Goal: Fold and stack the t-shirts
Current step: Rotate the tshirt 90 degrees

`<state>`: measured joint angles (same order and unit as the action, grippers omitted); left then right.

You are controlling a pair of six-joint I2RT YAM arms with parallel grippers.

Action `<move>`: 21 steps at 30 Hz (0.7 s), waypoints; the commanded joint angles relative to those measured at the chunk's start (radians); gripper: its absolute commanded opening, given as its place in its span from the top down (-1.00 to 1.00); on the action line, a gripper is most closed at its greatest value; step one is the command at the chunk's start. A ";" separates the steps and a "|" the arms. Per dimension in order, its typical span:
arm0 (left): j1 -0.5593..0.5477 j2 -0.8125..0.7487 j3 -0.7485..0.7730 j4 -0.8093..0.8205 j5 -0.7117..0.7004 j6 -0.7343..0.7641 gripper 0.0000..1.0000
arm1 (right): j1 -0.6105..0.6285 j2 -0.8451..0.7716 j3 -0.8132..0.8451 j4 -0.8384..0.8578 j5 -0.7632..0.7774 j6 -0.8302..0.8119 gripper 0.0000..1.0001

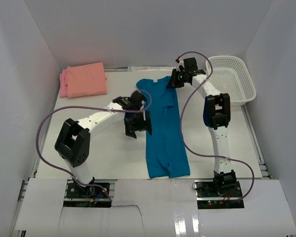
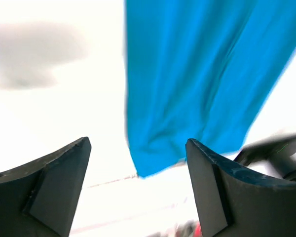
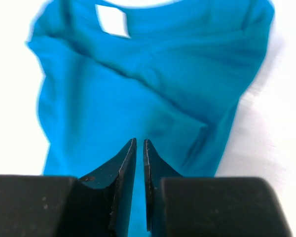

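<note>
A teal-blue t-shirt (image 1: 163, 128) lies folded lengthwise into a long strip down the middle of the table, collar at the far end. Its white neck label (image 3: 112, 20) shows in the right wrist view. My left gripper (image 1: 138, 132) (image 2: 138, 142) stands wide open at the strip's left edge, nothing between its fingers; the teal cloth (image 2: 197, 74) lies ahead of it. My right gripper (image 1: 171, 81) (image 3: 140, 141) hovers over the collar end of the shirt (image 3: 138, 84), its jaws a narrow slit apart and holding nothing. A folded salmon-orange t-shirt (image 1: 87, 79) rests on a pink one (image 1: 63, 85) at the far left.
A white mesh basket (image 1: 249, 86) sits at the far right corner, just behind the right arm. White walls close in the table on three sides. A purple cable loops from each arm over the table.
</note>
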<state>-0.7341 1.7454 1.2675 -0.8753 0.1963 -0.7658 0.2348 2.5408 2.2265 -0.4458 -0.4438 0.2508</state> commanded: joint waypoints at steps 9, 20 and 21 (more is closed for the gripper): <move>0.257 -0.040 0.349 -0.010 -0.086 0.189 -0.81 | -0.005 -0.466 -0.203 0.068 -0.105 -0.010 0.60; 0.265 0.265 0.510 0.360 0.058 0.272 -0.72 | 0.127 -1.065 -1.065 0.028 0.126 -0.024 0.60; 0.265 0.326 0.535 0.367 0.060 0.278 -0.72 | 0.135 -1.092 -1.169 0.047 0.122 -0.007 0.60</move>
<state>-0.4644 2.0171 1.7275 -0.6052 0.2028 -0.5301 0.3443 1.5131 1.1950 -0.3897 -0.3733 0.2306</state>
